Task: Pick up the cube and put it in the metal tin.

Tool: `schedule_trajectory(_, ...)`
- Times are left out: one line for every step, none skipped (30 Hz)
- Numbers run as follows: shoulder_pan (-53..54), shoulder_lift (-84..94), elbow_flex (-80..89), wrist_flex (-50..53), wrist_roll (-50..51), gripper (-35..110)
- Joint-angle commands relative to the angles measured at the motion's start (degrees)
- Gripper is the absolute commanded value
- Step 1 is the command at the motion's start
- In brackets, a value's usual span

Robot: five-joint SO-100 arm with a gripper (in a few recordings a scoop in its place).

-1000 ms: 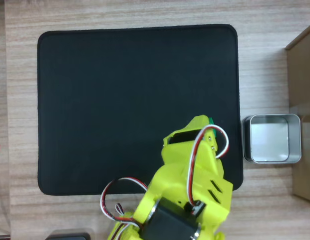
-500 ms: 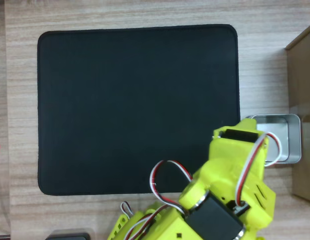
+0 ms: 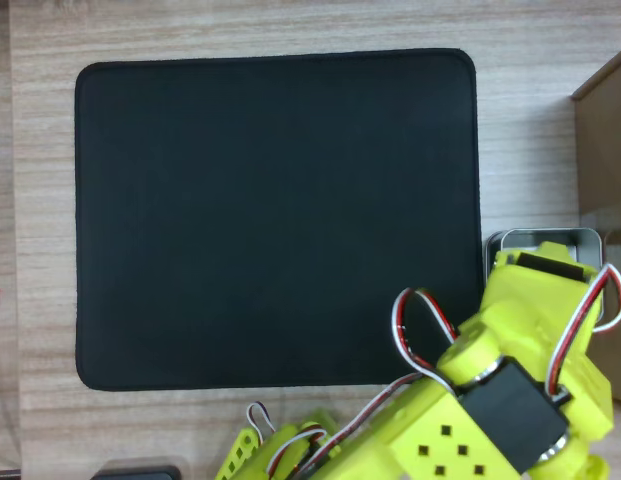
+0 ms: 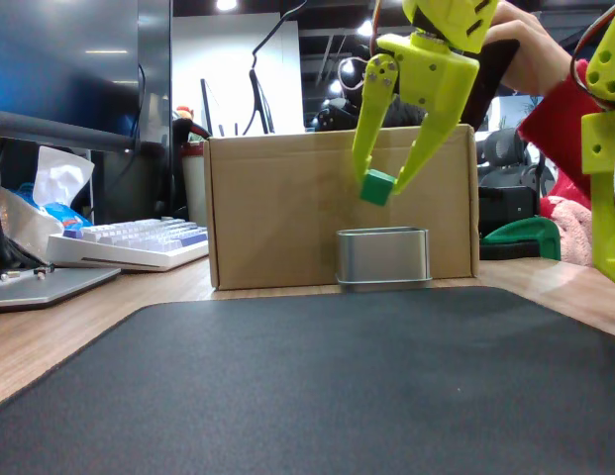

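Bright yellow plastic on the arm (image 4: 441,59), smooth with a slight sheen, and the jaws pinch a small green cube (image 4: 377,186), plain-faced, matt, looks plastic. Right below the jaws sits the metal tin (image 4: 383,257), silver-grey, walls brushed and shiny, catching the light; from overhead its rim (image 3: 535,236) gleams. Behind the jaws, a brown box (image 4: 277,203), dull and papery like cardboard. Nearer the camera than the jaws, a black mat (image 3: 275,215), matt, finely textured like cloth, with a stitched edge. Under it the counter (image 3: 250,30), pale wood grain, smooth, low sheen.
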Motion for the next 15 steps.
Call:
schedule_trajectory(1.1, -0.2, -2.2, -0.3, -0.4, 5)
schedule_trajectory(1.3, -0.4, -2.3, -0.5, -0.4, 7)
schedule_trajectory(1.4, -0.6, -2.4, -0.7, -0.4, 9)
schedule_trajectory(1.4, -0.6, -2.4, -0.7, -0.4, 11)
schedule_trajectory(1.3, -0.6, -2.3, -0.8, -0.4, 13)
schedule_trajectory(1.2, -0.7, -2.2, -0.8, -0.7, 16)
schedule_trajectory(1.1, -0.7, -2.1, -0.9, -0.9, 18)
schedule_trajectory(1.1, -0.5, -2.0, -0.9, -0.9, 18)
schedule_trajectory(0.7, 0.7, -1.6, -0.9, -0.6, 18)
schedule_trajectory(-0.4, 2.8, -1.1, -0.6, -0.2, 18)
schedule_trajectory(-1.8, 4.6, -0.9, 0.0, 1.1, 18)
schedule_trajectory(-3.3, 6.6, -1.0, 0.7, 3.3, 16)
schedule_trajectory(-4.4, 8.3, -1.1, 1.3, 5.7, 16)
schedule_trajectory(-5.8, 10.0, -0.7, 1.3, 7.9, 16)
schedule_trajectory(-7.5, 12.2, -0.3, 1.3, 10.1, 14)
